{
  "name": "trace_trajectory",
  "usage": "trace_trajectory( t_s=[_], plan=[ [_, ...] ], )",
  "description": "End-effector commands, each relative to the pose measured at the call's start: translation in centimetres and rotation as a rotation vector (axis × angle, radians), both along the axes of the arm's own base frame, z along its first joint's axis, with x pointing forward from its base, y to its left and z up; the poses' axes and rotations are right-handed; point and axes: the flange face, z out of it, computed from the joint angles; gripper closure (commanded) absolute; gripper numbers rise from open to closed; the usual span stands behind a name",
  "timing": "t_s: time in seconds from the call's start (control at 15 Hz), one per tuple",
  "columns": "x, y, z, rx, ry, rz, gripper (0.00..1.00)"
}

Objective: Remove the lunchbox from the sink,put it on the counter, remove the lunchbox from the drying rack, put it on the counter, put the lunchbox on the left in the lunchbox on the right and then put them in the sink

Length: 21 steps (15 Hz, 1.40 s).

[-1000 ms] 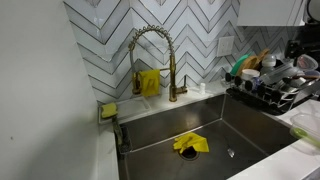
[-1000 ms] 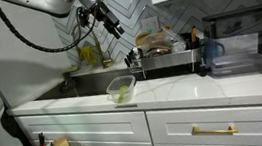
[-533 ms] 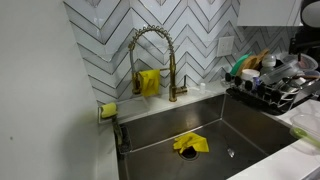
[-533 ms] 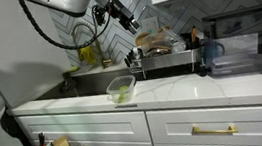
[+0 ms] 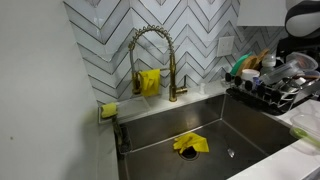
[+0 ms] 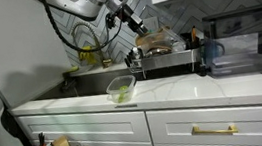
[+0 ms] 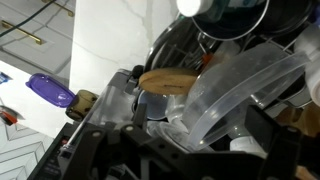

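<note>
White counter [image 6: 204, 92] holds 1 lunchbox [image 6: 121, 88]; chevron-tiled wall [image 5: 100, 40] behind sink [image 5: 160, 128].

I am watching from close above the sink [image 5: 245, 125], facing the far tiled back wall [image 5: 100, 30]. I am also viewing from farther out, low before the cabinets [image 6: 128, 134], facing the counter [image 6: 203, 86]. Both exterior views are sharing the faucet [image 5: 150, 60] [image 6: 84, 36] and the drying rack [image 5: 268, 90] [image 6: 164, 57] at the right. The wrist camera is peering closely at the rack's dishes [image 7: 235, 95]
</note>
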Motion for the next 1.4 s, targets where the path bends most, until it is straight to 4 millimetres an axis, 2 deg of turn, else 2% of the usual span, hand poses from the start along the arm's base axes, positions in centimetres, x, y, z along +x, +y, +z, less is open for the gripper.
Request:
trace_trajectory(
  t_s=[0.0,0.13,0.2,0.53,0.87,0.93,1.07,1.2,1.33],
  plan=[
    [2.0,1.1,-0.8,0.027,-0.066,0.01,0.0],
    [2.8,1.2,-1.5,0.035,-0.064,0.007,0.0],
    [3.1,1.0,-2.0,0.038,-0.042,-0.009,0.21],
    [3.9,0.1,-3.1,0.034,-0.017,-0.025,0.58],
    [3.3,-0.3,-1.8,0.027,-0.024,-0.044,0.95],
    [3.2,-0.3,-1.5,0.028,-0.021,-0.053,1.0],
    [2.8,-0.3,-1.1,0.028,-0.006,-0.07,0.97],
    [2.2,-0.5,-0.9,0.025,0.014,-0.093,1.0],
    [1.5,-0.2,-0.4,0.026,0.011,-0.111,0.98]
  ],
)
